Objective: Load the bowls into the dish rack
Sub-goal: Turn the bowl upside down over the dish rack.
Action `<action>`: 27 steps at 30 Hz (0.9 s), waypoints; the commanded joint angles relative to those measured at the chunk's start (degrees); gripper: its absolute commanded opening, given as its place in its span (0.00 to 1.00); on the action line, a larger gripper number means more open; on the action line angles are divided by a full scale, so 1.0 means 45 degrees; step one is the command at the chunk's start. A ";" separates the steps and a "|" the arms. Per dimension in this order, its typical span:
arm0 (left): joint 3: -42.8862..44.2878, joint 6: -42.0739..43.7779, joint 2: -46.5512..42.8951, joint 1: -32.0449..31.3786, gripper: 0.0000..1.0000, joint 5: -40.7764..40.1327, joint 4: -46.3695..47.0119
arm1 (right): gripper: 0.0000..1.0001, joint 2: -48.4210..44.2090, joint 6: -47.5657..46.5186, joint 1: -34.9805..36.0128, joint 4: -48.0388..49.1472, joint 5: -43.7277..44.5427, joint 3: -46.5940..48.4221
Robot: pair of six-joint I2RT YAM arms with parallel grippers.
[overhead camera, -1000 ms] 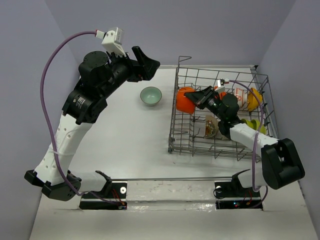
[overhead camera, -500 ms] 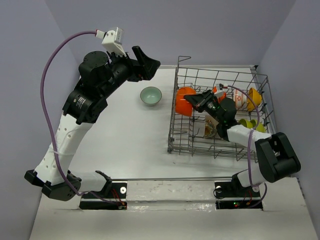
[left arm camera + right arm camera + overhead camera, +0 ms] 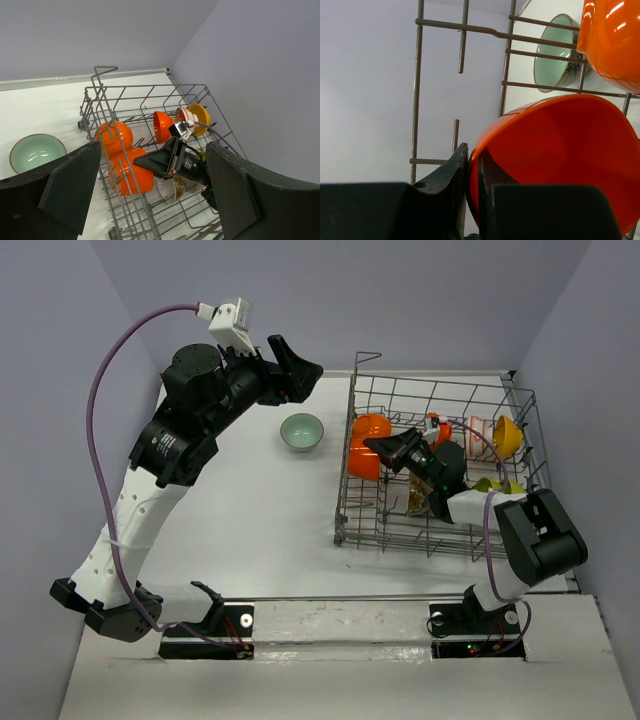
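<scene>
The right pincer (image 3: 470, 167) is clamped on the rim of an orange bowl (image 3: 555, 150), tipping it on edge at the 9 o'clock side of the dish rack (image 3: 352, 410) — probably so it stands between tines. The left pincer (image 3: 292, 362) hangs spread apart, at 12 o'clock of a teal bowl (image 3: 302, 432) sitting upright on the white bench (image 3: 250, 520) — plain lilac walls enclose it.
</scene>
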 commanded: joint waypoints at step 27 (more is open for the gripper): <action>0.0155 -0.0168 0.0122 0.0036 0.94 0.0399 0.0879 | 0.04 -0.0456 -0.2232 -0.0585 -0.5226 -0.0665 0.1901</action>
